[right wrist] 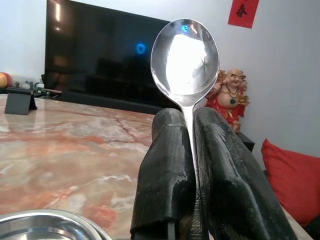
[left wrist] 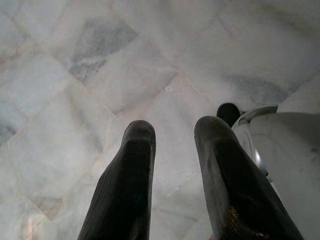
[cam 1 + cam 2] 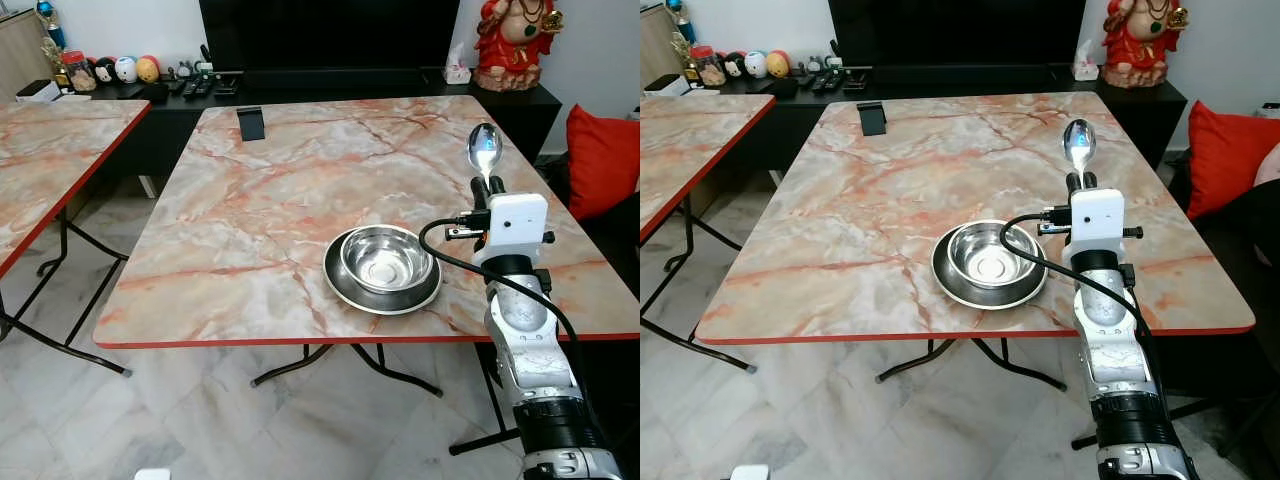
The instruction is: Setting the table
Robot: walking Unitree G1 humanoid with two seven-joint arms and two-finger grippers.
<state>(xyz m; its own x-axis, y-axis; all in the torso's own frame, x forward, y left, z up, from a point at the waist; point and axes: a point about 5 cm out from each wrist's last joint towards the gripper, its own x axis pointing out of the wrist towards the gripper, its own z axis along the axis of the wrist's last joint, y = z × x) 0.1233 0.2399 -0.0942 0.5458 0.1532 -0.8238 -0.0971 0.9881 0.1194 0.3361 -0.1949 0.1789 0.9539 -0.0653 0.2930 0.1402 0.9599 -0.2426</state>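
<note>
A steel bowl [image 3: 386,258] sits inside a steel plate [image 3: 345,285] near the front edge of the marble table [image 3: 250,200]. Just right of them my right gripper [image 3: 489,186] is raised above the table, shut on a silver spoon [image 3: 484,149] whose bowl points up. The right wrist view has the spoon [image 1: 185,57] clamped by its handle between the two fingers [image 1: 165,165], with the steel bowl's rim [image 1: 50,217] below. My left gripper [image 2: 172,137] hangs open over the floor, nothing between its fingers.
A small black stand [image 3: 251,123] sits at the table's far left part. A second marble table [image 3: 50,150] is to the left. Behind are a dark TV cabinet [image 3: 330,85] with a red figurine [image 3: 516,40], and a red cushion [image 3: 601,160] at the right.
</note>
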